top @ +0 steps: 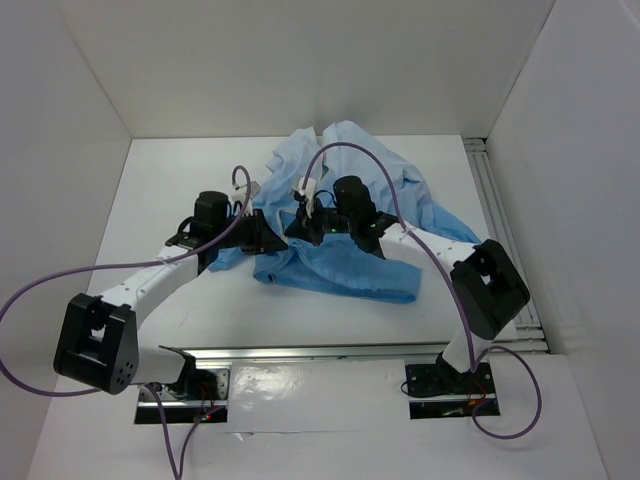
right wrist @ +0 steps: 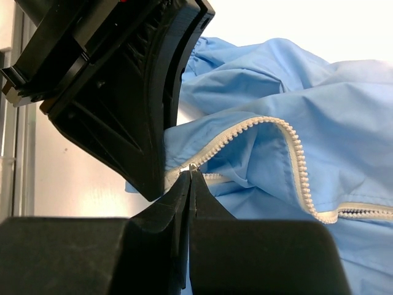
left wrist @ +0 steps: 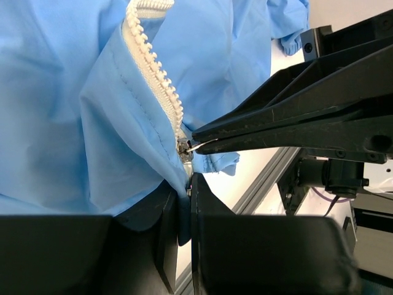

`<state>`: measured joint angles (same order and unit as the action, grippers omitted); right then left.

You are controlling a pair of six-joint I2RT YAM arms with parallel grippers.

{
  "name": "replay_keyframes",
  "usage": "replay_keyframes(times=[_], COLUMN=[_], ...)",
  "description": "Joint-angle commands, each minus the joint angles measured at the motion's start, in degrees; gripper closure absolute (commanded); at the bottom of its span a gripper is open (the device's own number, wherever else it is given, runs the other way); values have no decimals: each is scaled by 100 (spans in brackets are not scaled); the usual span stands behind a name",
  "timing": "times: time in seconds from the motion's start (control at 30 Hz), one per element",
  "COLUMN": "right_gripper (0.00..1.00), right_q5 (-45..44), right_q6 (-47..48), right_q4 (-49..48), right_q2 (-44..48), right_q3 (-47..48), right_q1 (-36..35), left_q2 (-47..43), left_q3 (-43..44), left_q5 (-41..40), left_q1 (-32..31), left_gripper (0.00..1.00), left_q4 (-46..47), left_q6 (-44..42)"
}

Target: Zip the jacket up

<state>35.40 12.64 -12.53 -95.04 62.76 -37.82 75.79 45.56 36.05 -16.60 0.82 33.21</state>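
The light-blue jacket (top: 370, 200) lies crumpled on the middle of the white table, and both grippers meet at its left front corner. In the left wrist view my left gripper (left wrist: 189, 200) is shut on the jacket (left wrist: 61, 92) fabric just below the bottom end of the pale zipper strip (left wrist: 156, 80). My right gripper (right wrist: 191, 173) is shut on the small metal zipper pull (left wrist: 183, 147) at that same end. Its black fingers (left wrist: 295, 123) reach in from the right. Above the slider the zipper strip (right wrist: 295, 153) lies open in a curve.
An aluminium rail (top: 495, 210) runs along the table's right side, also seen behind the grippers (left wrist: 270, 178). White walls enclose the back and both sides. Purple cables (top: 400, 170) loop over the arms. The arm bases sit on a rail (top: 320, 352) at the near edge.
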Motion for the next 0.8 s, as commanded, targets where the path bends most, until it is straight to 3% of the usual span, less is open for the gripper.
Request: replay_keyframes(times=[0.0, 0.4, 0.5, 0.67, 0.7, 0.77], right_gripper=[100, 100, 100, 100, 100, 100], right_q5=[-1132, 10, -129, -420, -472, -472], right_q6=[564, 555, 494, 659, 730, 731], right_q4=[-733, -408, -530, -304, -250, -101], right_q2=[66, -93, -15, 65, 65, 118], right_q3=[561, 922, 712, 570, 570, 623], right_q1=[204, 311, 311, 311, 258, 258], left_q2=[-12, -539, -653, -828, -829, -610], left_q3=[137, 23, 23, 146, 259, 637], left_q5=[903, 438, 438, -219, -413, -1043], left_q1=[-115, -2, -1, 271, 271, 376], left_gripper=[100, 100, 100, 100, 97, 65], left_q4=[-863, -1066, -1215, -1848, -1970, -2646], left_q6=[-341, -412, -412, -561, -561, -509])
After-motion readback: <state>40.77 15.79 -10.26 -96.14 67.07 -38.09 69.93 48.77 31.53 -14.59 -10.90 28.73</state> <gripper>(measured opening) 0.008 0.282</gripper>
